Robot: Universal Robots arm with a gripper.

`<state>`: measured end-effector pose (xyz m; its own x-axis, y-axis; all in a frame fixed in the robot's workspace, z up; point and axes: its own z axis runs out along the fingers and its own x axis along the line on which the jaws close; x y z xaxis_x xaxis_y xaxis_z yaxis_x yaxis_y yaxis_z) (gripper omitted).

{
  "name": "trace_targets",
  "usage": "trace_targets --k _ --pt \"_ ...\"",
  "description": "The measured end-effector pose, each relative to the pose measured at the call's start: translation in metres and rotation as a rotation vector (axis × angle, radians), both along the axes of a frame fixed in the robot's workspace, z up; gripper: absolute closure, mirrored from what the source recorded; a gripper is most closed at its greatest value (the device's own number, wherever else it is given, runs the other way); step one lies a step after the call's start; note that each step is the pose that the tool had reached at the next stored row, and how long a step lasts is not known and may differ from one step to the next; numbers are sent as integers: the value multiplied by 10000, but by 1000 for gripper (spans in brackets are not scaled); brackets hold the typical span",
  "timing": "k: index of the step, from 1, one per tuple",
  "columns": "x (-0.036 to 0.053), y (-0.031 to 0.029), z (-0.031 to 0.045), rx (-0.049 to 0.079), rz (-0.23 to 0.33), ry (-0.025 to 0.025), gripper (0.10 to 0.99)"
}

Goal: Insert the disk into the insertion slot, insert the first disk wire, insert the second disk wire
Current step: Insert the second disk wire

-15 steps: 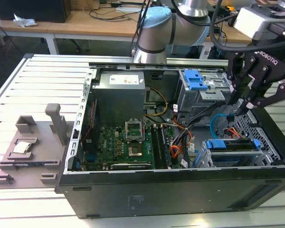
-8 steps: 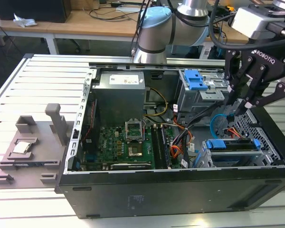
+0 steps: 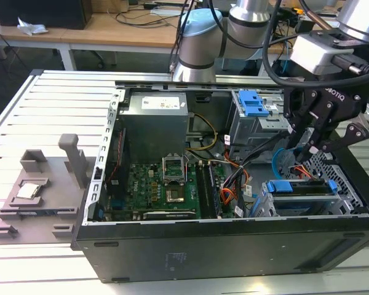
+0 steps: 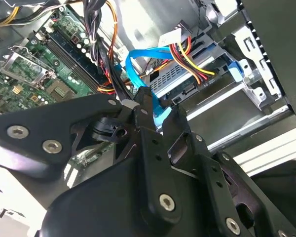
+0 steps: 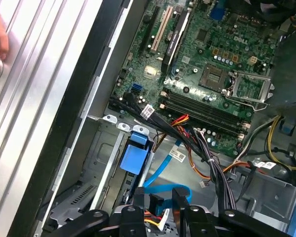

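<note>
In the open computer case [image 3: 221, 246], at four o'clock in the exterior view, the disk [image 3: 295, 186] sits in the insertion slot [image 3: 352, 192]. At twelve o'clock from it, the gripper [image 3: 312, 147] is part open around the blue wire [image 4: 133, 57]. We judge this wire light and soft, its plug small and fragile, so we would hold it near the stiff plug.

We see the disk [image 3: 298, 187] lying flat inside the insertion slot [image 3: 350, 195], at about four o'clock in the exterior view. Its bright blue frame spans the low grey perforated cage from wall to wall. The blue disk wire [image 3: 275, 161], flat and thin, bends in a loop at about ten o'clock from the disk. In the second wrist view the red, yellow and black disk wire [image 4: 192, 57] seems to end in a dark plug at the disk's end.
</note>
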<state>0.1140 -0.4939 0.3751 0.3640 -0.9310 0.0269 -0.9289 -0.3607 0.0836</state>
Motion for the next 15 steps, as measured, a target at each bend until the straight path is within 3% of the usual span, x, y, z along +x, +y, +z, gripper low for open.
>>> trace_targets --k 2,3,10,12,15 --pt "0 0 -1 2 0 0 741" --pt "0 0 -2 3 0 0 878" --pt "0 -1 -1 2 0 0 878" --pt "0 -2 -2 2 0 0 800" --pt "0 -3 -2 5 0 0 800"
